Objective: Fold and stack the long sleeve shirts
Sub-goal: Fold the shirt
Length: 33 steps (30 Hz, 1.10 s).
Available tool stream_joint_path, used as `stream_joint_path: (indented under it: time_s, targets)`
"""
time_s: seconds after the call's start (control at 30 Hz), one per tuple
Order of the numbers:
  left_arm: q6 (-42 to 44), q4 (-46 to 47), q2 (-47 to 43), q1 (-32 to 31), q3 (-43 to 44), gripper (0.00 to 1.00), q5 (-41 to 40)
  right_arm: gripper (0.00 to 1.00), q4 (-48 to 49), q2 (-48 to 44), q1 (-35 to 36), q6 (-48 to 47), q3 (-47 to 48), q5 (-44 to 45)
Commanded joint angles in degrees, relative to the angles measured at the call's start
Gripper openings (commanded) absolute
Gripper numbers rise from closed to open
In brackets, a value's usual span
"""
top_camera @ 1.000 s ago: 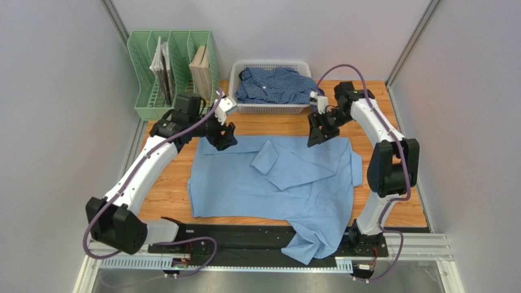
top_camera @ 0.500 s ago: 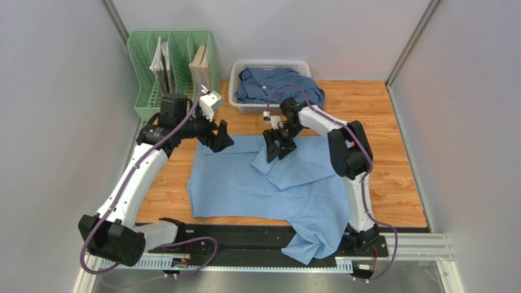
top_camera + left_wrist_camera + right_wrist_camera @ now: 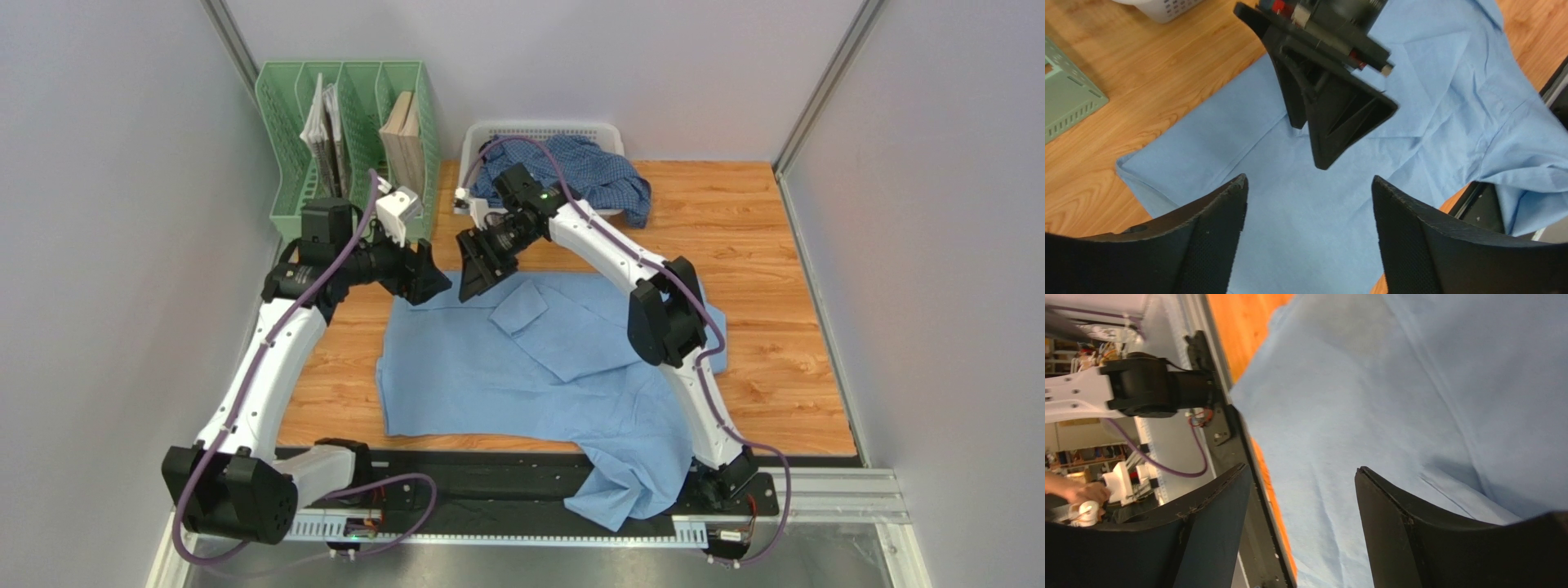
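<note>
**A:** Item one, left gripper (image 3: 423,272): fingers apart and empty, poised over the far left corner of the light sky-blue shirt (image 3: 540,380).

**B:** Item two, right gripper (image 3: 476,272): also spread and empty, just beside the first, over the same far edge. The shirt lies flat on the wooden table (image 3: 761,245), one sleeve (image 3: 528,312) folded across the body. Its near right part hangs over the black rail (image 3: 491,472).

**A:** Item three, checked darker-blue shirt (image 3: 577,165): heaped in the white basket (image 3: 540,125), spilling over the right rim, untouched.

**B:** Handling note, my judgement: the step is taking hold of the far edge for a fold. The grippers crowd each other, so they should move apart before descending. Each should pinch the edge itself, not the folded sleeve.

**A:** Agreed. They should also lift evenly, or the overhanging part may drag the cloth crooked.
</note>
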Motion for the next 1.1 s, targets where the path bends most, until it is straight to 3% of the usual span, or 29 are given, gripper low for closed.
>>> stream_joint_path:
  time_s: [0.0,0.17,0.2,0.3,0.43,0.53,0.73,1.07]
  targets:
    - [8.2,2.4,2.2,-2.7,-3.6,0.76,-2.0,0.68,0.9,-3.4,-5.5,3.6,0.1,-6.3]
    - [19.0,7.0,6.7,-18.0,-7.5,0.68,-15.6,0.66,0.5,-20.5,-19.0,0.0,-18.1,-5.7]
    - [21.4,8.1,8.3,-19.9,-6.9,0.67,-21.3,0.65,0.1,-22.3,-21.2,-2.8,-23.2,-4.3]
    - [25.1,10.7,16.6,-27.2,-2.9,0.65,-31.0,0.62,-5.8,-25.3,-28.9,-8.2,-29.2,-0.7]
    - [26.3,9.7,27.3,-33.2,3.7,0.71,-35.6,0.58,-13.5,-24.9,-36.2,-17.7,-35.1,1.7]
    - [25.6,7.8,33.8,-34.7,8.1,0.78,-35.6,0.58,-13.6,-25.4,-39.0,-21.4,-40.1,5.0]
    - [26.0,7.2,42.3,-35.7,13.1,0.77,-39.8,0.59,-12.8,-25.2,-39.6,-24.3,-44.2,7.6]
    - [28.7,6.2,45.2,-38.4,12.3,0.79,-42.3,0.60,-10.9,-23.8,-39.7,-25.8,-46.6,11.0]
